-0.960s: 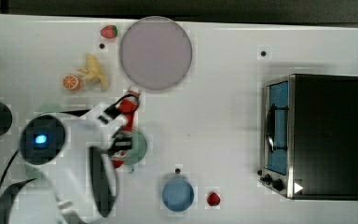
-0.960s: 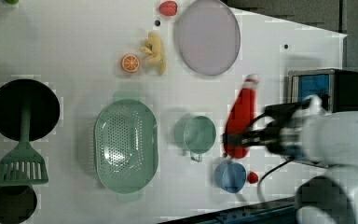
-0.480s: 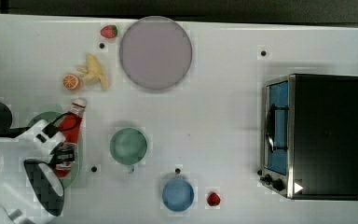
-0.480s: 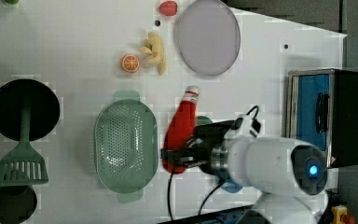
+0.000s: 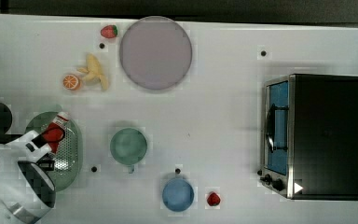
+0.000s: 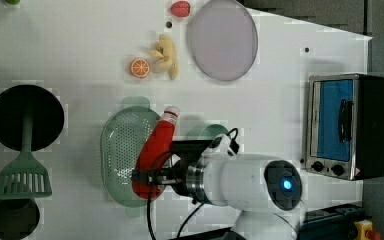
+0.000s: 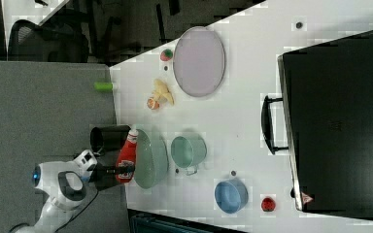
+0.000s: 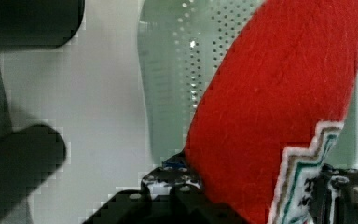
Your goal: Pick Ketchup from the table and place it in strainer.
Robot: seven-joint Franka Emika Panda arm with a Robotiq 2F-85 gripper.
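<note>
White tabletop below: the gripper (image 6: 147,176) had its jaws clamped on the red soft ketchup bottle (image 6: 155,148) over the pale green perforated strainer (image 6: 117,150), left view's lower left; lowering and release remained.

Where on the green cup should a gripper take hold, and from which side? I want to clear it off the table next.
Grip the green cup by its rim wall, coming straight down from above. It stands upright with its mouth open, and the bare table around it leaves room for the fingers. Its small handle, toward the top view's bottom, looks too stubby for a sure hold.

White table (image 5: 223,116) with strainer (image 5: 72,149), apparently
</note>
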